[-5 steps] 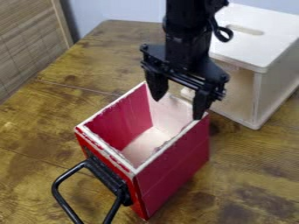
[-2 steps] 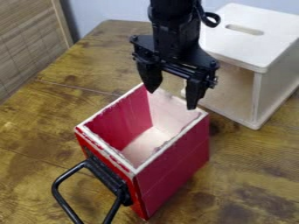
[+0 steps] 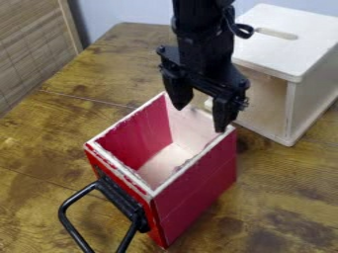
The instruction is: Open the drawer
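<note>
view: single camera | position: raised, in front | facing: down, oblique | range: close to table (image 3: 53,119)

A workshop-like test bench: a worn wooden table (image 3: 53,119), a plain wooden box (image 3: 297,59) at 2 o'clock, slatted panel (image 3: 34,40) at 10.

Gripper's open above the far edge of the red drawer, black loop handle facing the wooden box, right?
Handle's wrong. In the camera view the black loop handle is on the near face, away from the wooden box. The gripper is open above the red drawer's far edge.
</note>
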Tool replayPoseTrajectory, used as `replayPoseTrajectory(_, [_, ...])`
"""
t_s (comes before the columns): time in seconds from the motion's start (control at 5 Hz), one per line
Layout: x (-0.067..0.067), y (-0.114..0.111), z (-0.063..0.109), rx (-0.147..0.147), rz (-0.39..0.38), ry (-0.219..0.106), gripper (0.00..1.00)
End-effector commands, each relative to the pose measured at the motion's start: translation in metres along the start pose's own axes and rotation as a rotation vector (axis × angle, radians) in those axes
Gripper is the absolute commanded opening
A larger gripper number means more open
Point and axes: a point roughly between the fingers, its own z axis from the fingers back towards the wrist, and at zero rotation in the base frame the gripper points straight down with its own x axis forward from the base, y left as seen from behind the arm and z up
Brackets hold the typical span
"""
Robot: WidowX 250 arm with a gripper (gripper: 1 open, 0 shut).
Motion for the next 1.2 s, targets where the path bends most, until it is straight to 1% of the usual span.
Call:
replayPoseTrajectory(0.0, [-0.003,0.014,0.03,0.014,0.059,-0.058,1.0])
replayPoseTrajectory(0.4, [0.002,0.004,0.018,0.008,0.046,-0.052,1.0])
replayPoseTrajectory(0.6, [-0.005,0.0,0.017,0.008,0.062,-0.038,1.0])
replayPoseTrajectory(0.8, [-0.008,-0.001,0.021,0.013,0.073,-0.041,1.0])
replayPoseTrajectory(1.0, [-0.006,0.004,0.024,0.026,0.095,-0.05,1.0])
